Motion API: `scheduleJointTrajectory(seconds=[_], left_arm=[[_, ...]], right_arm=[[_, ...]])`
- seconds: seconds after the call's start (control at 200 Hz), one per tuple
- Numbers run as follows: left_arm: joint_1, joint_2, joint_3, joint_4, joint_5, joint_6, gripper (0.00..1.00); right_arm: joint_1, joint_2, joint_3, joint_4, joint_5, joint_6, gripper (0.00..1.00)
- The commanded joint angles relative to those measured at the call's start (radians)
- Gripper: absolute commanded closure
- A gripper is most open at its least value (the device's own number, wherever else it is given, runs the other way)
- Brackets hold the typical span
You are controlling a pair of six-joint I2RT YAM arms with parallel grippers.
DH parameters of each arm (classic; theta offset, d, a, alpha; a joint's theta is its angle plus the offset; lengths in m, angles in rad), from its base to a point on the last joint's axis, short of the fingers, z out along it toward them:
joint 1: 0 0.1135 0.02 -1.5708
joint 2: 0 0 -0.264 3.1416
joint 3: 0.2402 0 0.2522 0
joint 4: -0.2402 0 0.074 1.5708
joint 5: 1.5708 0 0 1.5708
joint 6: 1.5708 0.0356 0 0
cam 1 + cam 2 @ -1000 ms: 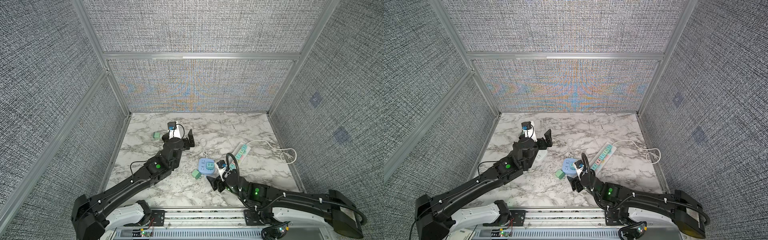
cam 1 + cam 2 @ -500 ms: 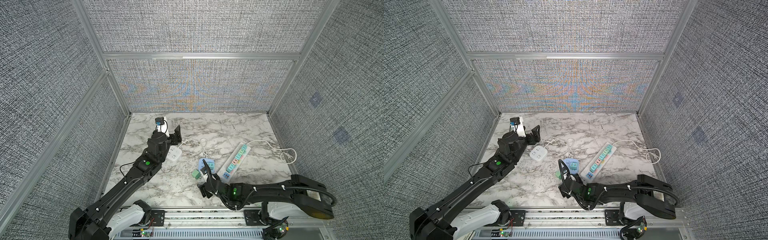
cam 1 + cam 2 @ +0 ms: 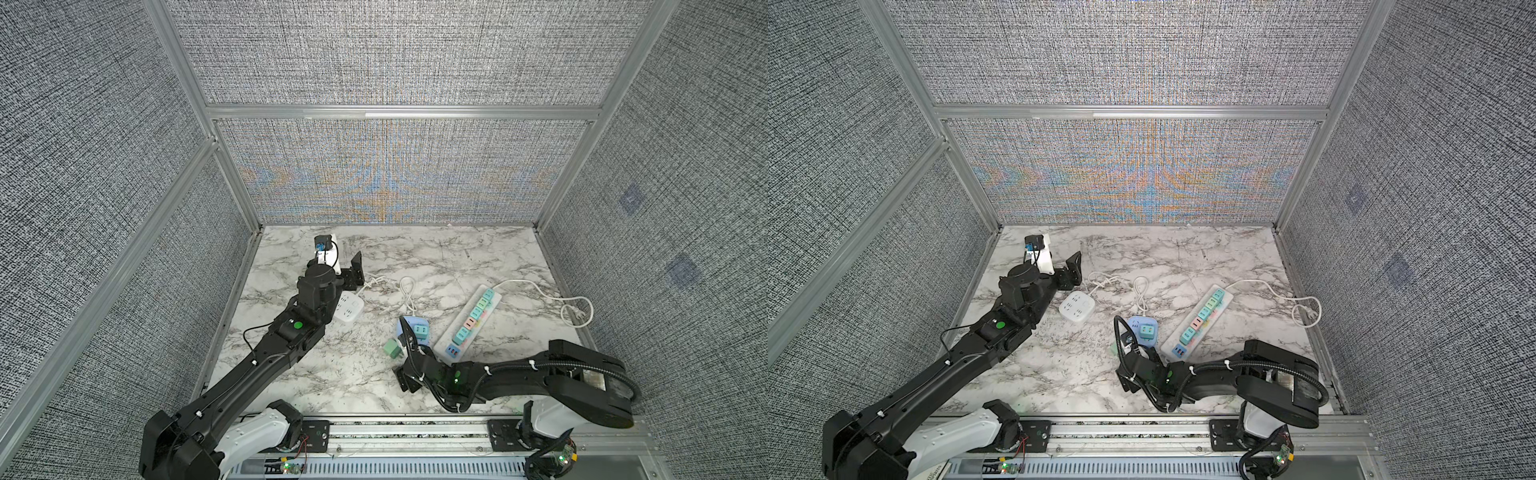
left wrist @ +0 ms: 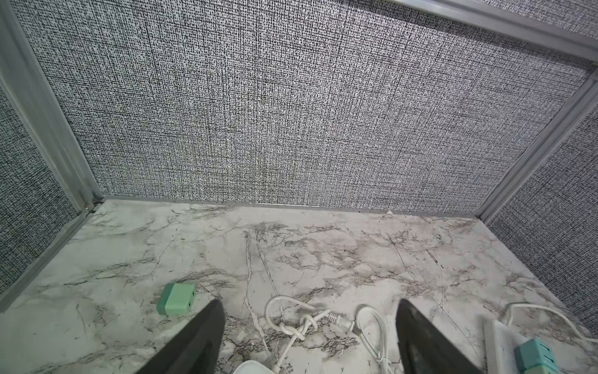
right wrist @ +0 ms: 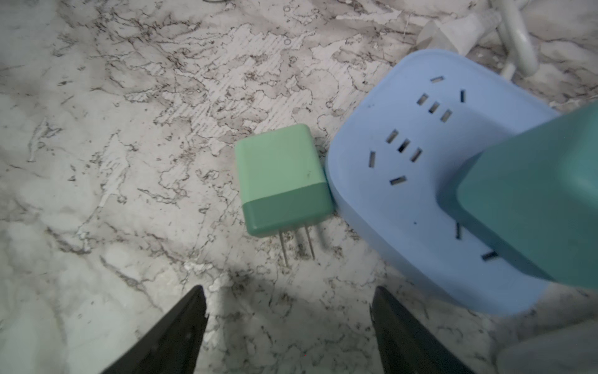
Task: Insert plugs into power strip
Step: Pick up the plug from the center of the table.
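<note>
A white-and-grey marble tabletop (image 3: 457, 257) sits boxed in by grey woven walls (image 3: 395, 62) on aluminium frames. In both top views a long power strip (image 3: 485, 320) lies diagonally on the right half. It carries a row of plugs (image 3: 462, 332), mostly teal, with one pink plug (image 3: 470, 323) partway along. Near its front end is a blue power strip (image 3: 411, 321) with a teal plug (image 3: 420, 331) seated in it. A green plug (image 3: 392, 348) lies loose on the marble at the blue strip's left edge. A white square power strip (image 3: 348, 308) lies further left, partly under the left arm (image 3: 291, 332). In the left wrist view the left gripper (image 4: 309, 302) has its fingers spread wide and holds nothing, with a knotted white cable (image 4: 301, 323) on the table beyond them. A second green plug (image 4: 177, 299) lies on its side just outside one finger. In the right wrist view the right gripper (image 5: 288, 289) is also wide open and empty. The green plug lies flat just ahead of it, prongs pointing back toward the fingers. The plug's side seems to touch the blue power strip, though the seam is too fine to be sure.
</note>
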Motion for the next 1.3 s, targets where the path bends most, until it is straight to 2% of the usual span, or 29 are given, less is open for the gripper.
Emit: scheduleJointTrajectory(seconds=[0.0, 0.31, 0.495, 0.775, 1.016, 1.291], left_arm=[[0.003, 0.022, 0.022, 0.006, 0.015, -0.001, 0.13], [0.003, 0.048, 0.047, -0.016, 0.035, -0.014, 0.12], [0.002, 0.033, 0.04, -0.018, 0.04, -0.012, 0.09], [0.003, 0.028, 0.037, -0.013, 0.047, -0.014, 0.09], [0.003, 0.02, 0.033, -0.013, 0.056, -0.013, 0.09], [0.003, 0.016, 0.03, -0.008, 0.071, -0.01, 0.08]], right_arm=[[-0.001, 0.034, 0.017, 0.042, -0.03, 0.014, 0.18], [0.005, 0.12, 0.067, 0.087, -0.099, 0.001, 0.18], [0.025, 0.135, 0.102, 0.068, -0.081, -0.006, 0.19], [0.03, 0.078, 0.074, 0.093, -0.063, -0.011, 0.19], [0.012, 0.093, 0.11, 0.036, -0.041, -0.032, 0.19], [-0.01, -0.022, 0.081, 0.007, -0.018, -0.073, 0.19]])
